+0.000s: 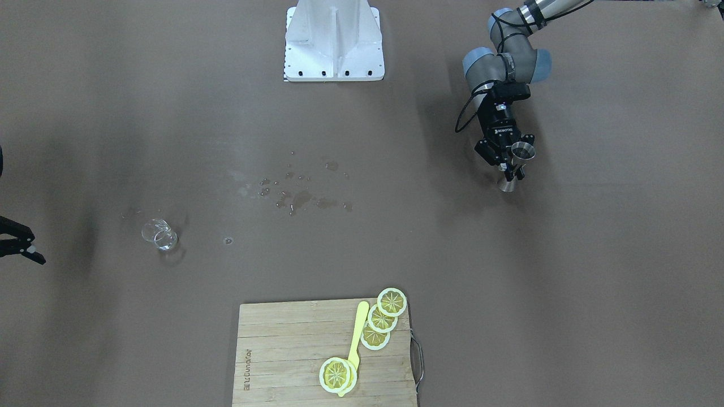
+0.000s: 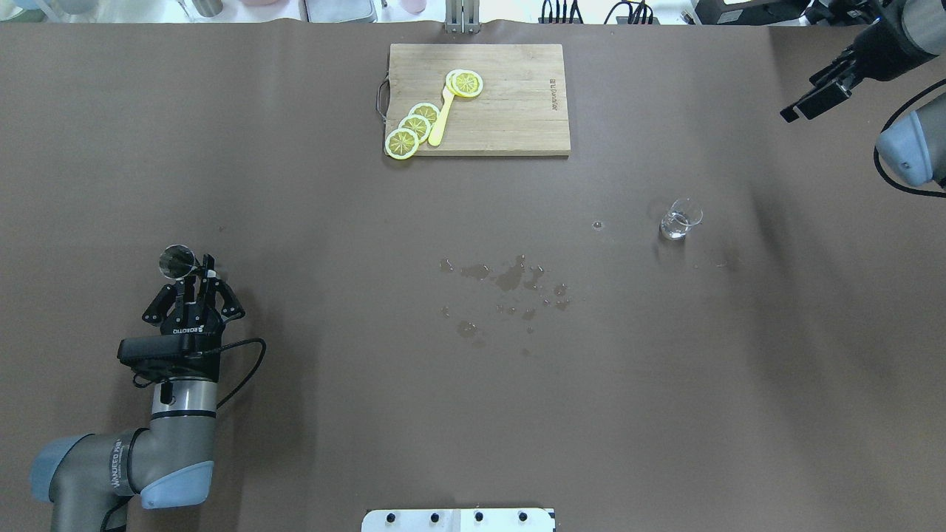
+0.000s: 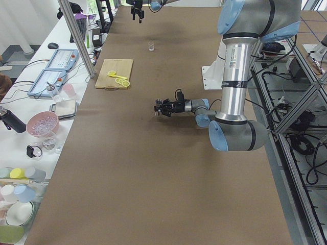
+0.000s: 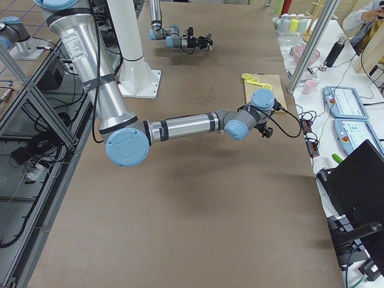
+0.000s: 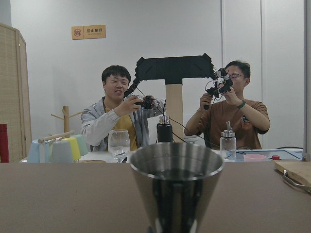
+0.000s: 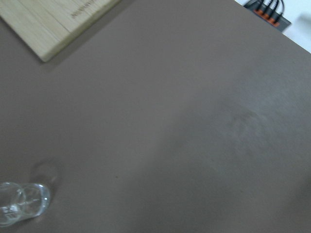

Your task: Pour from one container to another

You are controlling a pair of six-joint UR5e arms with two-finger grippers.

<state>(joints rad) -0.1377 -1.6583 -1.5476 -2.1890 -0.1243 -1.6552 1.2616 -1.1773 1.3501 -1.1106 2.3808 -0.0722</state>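
Left claw [image 2: 199, 275] is clamped on the narrow waist of the steel jigger [image 2: 177, 261], at the left near part of the worktop [image 2: 310, 185]. The jigger is upright with its open cone up. In the left wrist view its rim fills the lower middle and looks level. Its base is clear above the worktop. The left arm lies low and roughly level along the worktop.

The glass cup [image 2: 680, 220] stands upright on the right side, well apart from the jigger, with nothing touching it. The right wrist view catches it at the bottom left corner. I can't tell whether any liquid is in it.

Right claw [image 2: 813, 100] is at the far right corner, raised, with its fingers apart and nothing between them. It is well away from the cup.

Wet patches [image 2: 510, 277] and small drops are scattered mid-worktop between the two vessels, with one stray drop nearer the cup.

A bamboo cutting board [image 2: 510, 111] lies at the far middle edge. Three overlapping lemon slices [image 2: 414, 125] sit at its left near corner. A yellow utensil [image 2: 442, 118] lies beside them, with a fourth slice at its far end.

Two people [image 5: 116, 116] sit beyond the far edge with handheld controllers raised.
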